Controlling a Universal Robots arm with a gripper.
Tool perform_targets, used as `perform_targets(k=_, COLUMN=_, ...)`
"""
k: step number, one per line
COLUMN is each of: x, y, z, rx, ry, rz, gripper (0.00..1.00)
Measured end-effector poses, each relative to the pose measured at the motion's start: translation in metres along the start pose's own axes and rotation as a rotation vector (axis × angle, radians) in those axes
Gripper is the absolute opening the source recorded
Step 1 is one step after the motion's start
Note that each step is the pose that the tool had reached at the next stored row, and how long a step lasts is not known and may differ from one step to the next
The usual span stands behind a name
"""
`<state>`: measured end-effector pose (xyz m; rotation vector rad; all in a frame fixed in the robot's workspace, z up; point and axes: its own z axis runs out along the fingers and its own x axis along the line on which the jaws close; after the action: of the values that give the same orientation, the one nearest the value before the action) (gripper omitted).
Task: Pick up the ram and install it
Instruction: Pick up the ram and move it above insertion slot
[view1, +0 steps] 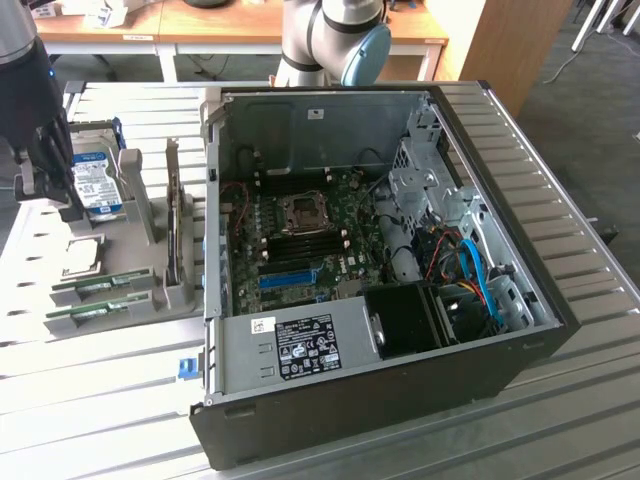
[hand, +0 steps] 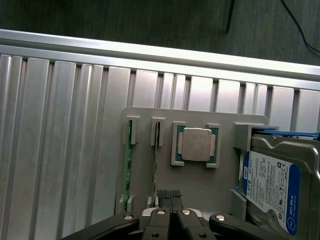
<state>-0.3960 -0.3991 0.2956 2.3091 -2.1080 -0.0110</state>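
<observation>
The arm (view1: 25, 100) is pointing straight down over the grey plastic parts tray (hand: 200, 180), its black pincer (hand: 170, 195) clenched empty, hovering near the long, thin green ram stick (hand: 128, 165)

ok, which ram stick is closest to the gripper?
The ram stick beside the processor chip: the gripper hangs right by its end. The other stick sits one slot farther from the chip.

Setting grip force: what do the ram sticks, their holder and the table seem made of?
Ram sticks: thin green boards, matte; likely fibreglass circuit laminate.
Holder: plain grey, matte, moulded slots; probably plastic.
Table: ribbed bright metal, likely aluminium, glinting along its edge.
</observation>
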Motion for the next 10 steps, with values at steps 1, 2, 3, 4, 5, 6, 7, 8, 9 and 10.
perform_targets(k=1, x=0.0, y=0.0, z=0.0, rx=0.0, ry=0.0, rz=0.0, gripper=0.11)
perform_targets(k=2, x=0.0, y=0.0, z=0.0, rx=0.0, ry=0.0, rz=0.0, gripper=0.11)
perform_targets(k=3, x=0.0, y=0.0, z=0.0, rx=0.0, ry=0.0, rz=0.0, gripper=0.17)
perform_targets(k=4, x=0.0, y=0.0, z=0.0, rx=0.0, ry=0.0, rz=0.0, gripper=0.17)
perform_targets(k=5, x=0.0, y=0.0, z=0.0, rx=0.0, ry=0.0, rz=0.0, gripper=0.23)
perform_targets(k=6, x=0.0, y=0.0, z=0.0, rx=0.0, ry=0.0, rz=0.0, gripper=0.23)
perform_targets(k=7, x=0.0, y=0.0, z=0.0, rx=0.0, ry=0.0, rz=0.0, gripper=0.3)
perform_targets(k=8, x=0.0, y=0.0, z=0.0, rx=0.0, ry=0.0, rz=0.0, gripper=0.3)
perform_targets(k=9, x=0.0001, y=0.0, z=0.0001, rx=0.0001, ry=-0.0001, rz=0.0, gripper=0.3)
perform_targets(k=10, x=0.0008, y=0.0, z=0.0003, rx=0.0004, ry=-0.0002, rz=0.0, gripper=0.3)
